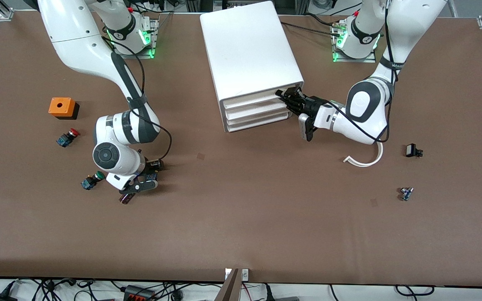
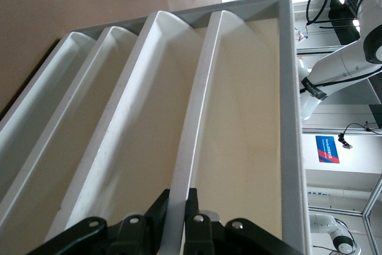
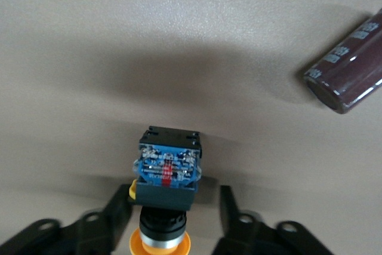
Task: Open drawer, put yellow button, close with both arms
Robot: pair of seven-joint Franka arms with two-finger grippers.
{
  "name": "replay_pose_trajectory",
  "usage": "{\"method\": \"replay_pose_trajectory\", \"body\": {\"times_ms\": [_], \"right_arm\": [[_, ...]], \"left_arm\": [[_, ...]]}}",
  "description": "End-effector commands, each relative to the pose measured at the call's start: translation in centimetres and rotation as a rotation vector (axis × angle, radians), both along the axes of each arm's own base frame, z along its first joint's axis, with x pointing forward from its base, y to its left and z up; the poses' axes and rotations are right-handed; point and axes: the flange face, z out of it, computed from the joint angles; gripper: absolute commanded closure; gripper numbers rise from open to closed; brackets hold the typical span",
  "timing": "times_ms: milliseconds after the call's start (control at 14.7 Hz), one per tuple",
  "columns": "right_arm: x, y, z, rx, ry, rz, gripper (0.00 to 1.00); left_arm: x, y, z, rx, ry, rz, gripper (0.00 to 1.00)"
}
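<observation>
jaws of the left gripper (image 2: 177, 222) pinching the front lip of the drawer (image 2: 239, 111), near the worktop's robot edge. jaws of the right gripper (image 3: 173, 222) spread around the yellow button (image 3: 166, 195), toward the right arm's end.

Left end effector (image 1: 288, 97) at drawer (image 1: 252, 102)

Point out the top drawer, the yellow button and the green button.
top drawer (image 1: 249, 100), front view, its front edge.
yellow button (image 3: 167, 168), right wrist view, its blue body.
green button (image 1: 99, 175), front view, its green cap.
</observation>
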Motion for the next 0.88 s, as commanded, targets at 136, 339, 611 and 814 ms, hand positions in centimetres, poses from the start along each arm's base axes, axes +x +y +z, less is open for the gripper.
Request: {"method": "replay_pose_trajectory", "body": {"times_ms": [136, 339, 611, 814], "right_arm": [[1.6, 0.5, 1.6, 0.016, -0.037, -0.006, 0.91], [2.7, 0.9, 4.0, 0.028, -0.078, -0.005, 1.0], [4.9, 2.1, 10.5, 0.044, -0.098, 0.011, 1.0], [5.8, 3.8, 16.1, 0.056, -0.074, 0.035, 1.0]], "left_arm": [[2.6, 0.3, -0.1, -0.007, -0.039, 0.027, 1.0], [6.1, 1.5, -0.5, -0.011, -0.064, 0.061, 0.99], [11.7, 4.3, -1.5, 0.009, -0.127, 0.094, 0.99], [14.0, 5.5, -1.5, 0.048, -0.147, 0.104, 0.98]]}}
